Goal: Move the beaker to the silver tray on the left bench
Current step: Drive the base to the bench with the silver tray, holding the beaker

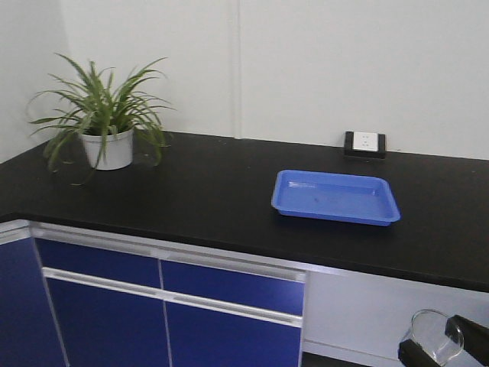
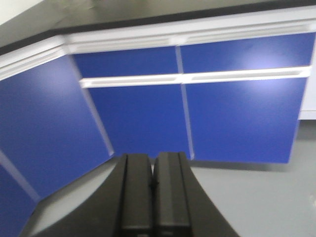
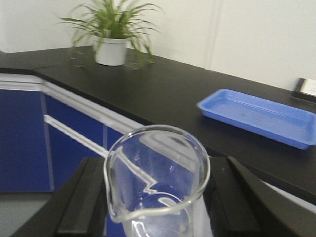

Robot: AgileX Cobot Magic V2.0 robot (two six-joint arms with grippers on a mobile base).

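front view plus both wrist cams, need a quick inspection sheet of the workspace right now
surface: black countertop, bare apart from the clutter listed
job's things: beaker looks empty, held off the bench in front of the cabinets; silver tray not in view
clutter: blue tray, potted plant, wall socket
hands: right hand shut on the beaker; left hand shut, empty
cables: nothing seen
surroundings: blue cabinet fronts, white wall, grey floor

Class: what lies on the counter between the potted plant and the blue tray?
Nothing; only bare black countertop runs between the potted plant and the blue tray, as the front-facing view shows, and the right wrist view too.
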